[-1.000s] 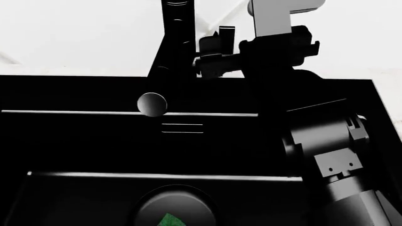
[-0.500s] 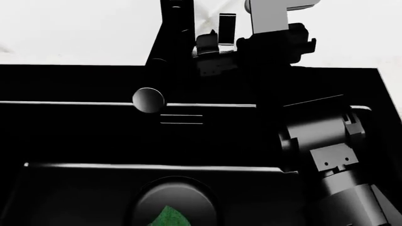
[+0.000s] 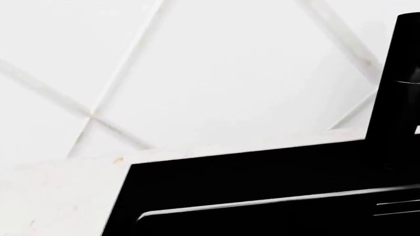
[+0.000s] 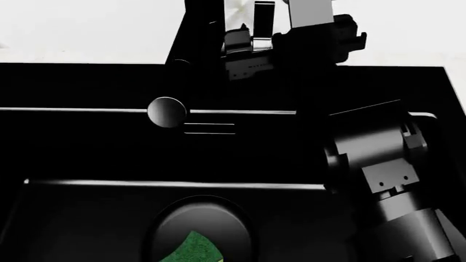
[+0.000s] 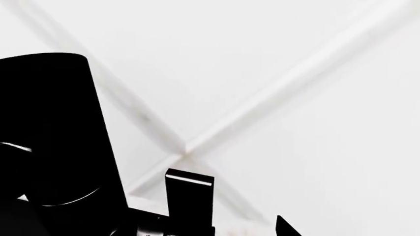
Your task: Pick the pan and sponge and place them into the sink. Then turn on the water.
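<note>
behind the sink's [image 4: 87, 87] back edge, we see the right gripper [image 4: 251, 41] raised beside the black faucet [image 4: 200, 33], the faucet column just to the left of its fingers. the fingers [image 4: 263, 19] stand apart, the faucet's black handle upright between them, with the gap between them showing the white tiled wall [image 3: 196, 64]. whether they touch the faucet we cannot tell. the round spout [image 4: 167, 112] hangs below and left of the fingers, over the basin. well below the fingers, in the basin, the pan [image 4: 200, 232] lies with the green sponge [image 4: 191, 248] on it. the left gripper does not show in any view; its wrist camera looks at the sink's corner and the wall.
</note>
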